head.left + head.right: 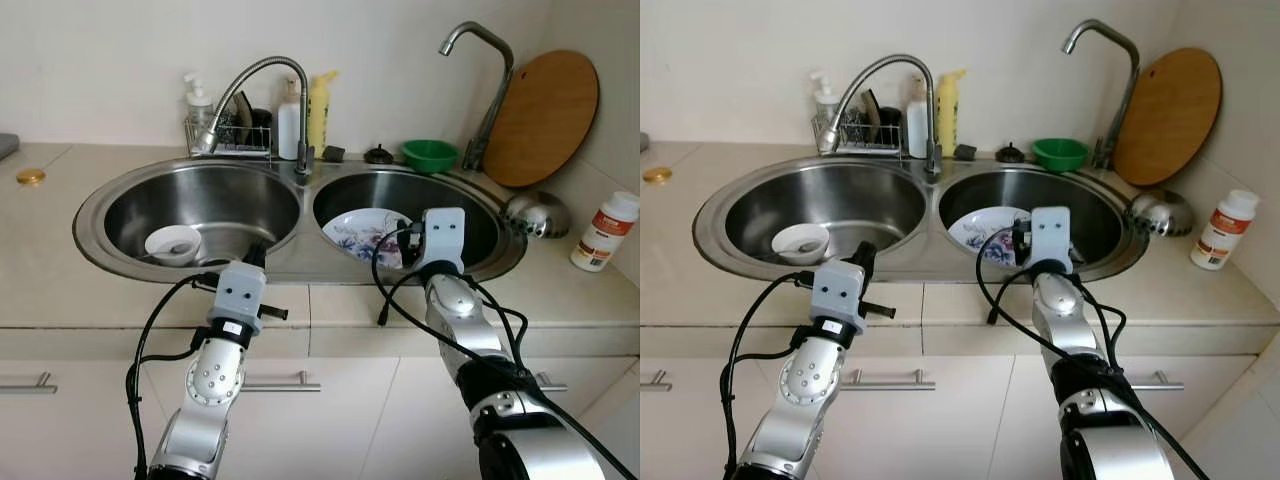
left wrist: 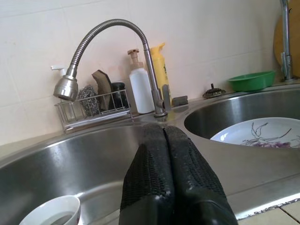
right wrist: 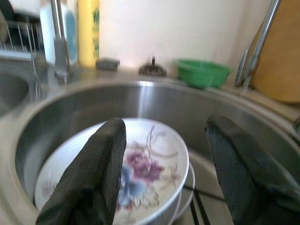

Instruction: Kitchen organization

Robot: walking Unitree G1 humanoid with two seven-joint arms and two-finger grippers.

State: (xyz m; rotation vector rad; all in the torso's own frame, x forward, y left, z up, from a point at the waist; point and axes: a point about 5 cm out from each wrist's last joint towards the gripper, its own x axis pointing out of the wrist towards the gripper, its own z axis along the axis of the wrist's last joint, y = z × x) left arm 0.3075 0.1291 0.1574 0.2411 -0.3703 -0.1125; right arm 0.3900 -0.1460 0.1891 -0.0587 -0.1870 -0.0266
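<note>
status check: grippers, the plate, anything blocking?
Right gripper open, poised over floral plate in right basin. Left gripper shut, empty, at left basin's front rim. White bowl in left basin; nothing blocking plate.

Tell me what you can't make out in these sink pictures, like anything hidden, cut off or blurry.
- Floral plate: its near part is hidden behind the right gripper in the eye views; what lies stacked under it is unclear.
- White bowl: cut off by the left wrist view's edge.
- White bottle's label: too small to read.
- Wire rack: contents too dark and crowded to identify.
- Right wrist view: background blurred.
</note>
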